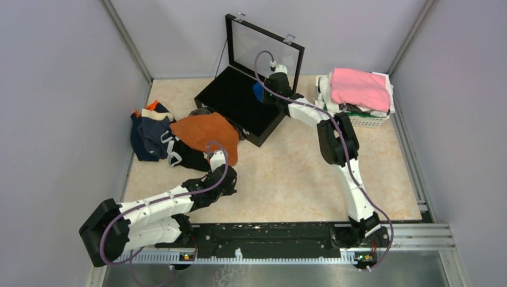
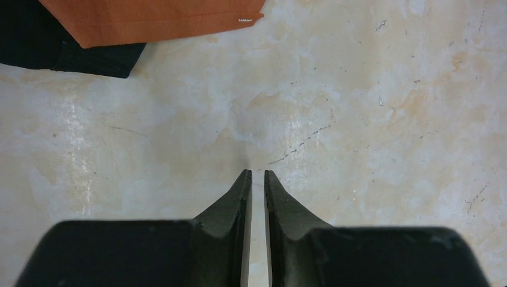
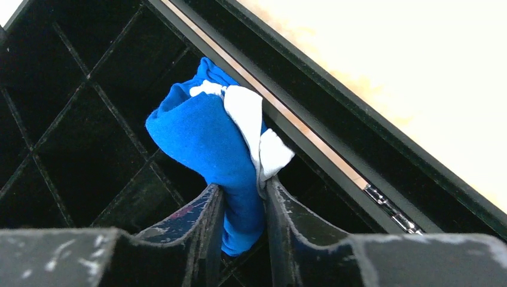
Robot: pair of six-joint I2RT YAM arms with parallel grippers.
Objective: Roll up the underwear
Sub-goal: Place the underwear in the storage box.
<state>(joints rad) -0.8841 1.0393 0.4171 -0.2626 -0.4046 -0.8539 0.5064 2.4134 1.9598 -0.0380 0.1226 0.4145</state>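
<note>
Nearest, the left gripper (image 2: 257, 173) hangs almost closed on nothing. Beyond it, the rust-orange brief (image 1: 203, 130) tops a loose heap. Farthest, the right gripper (image 3: 244, 185) pinches the bunched royal blue brief (image 3: 197, 131) inside the divided black case (image 1: 230, 101). It looks soft, light and prone to unrolling, so I'd grip across the roll's middle.
</note>
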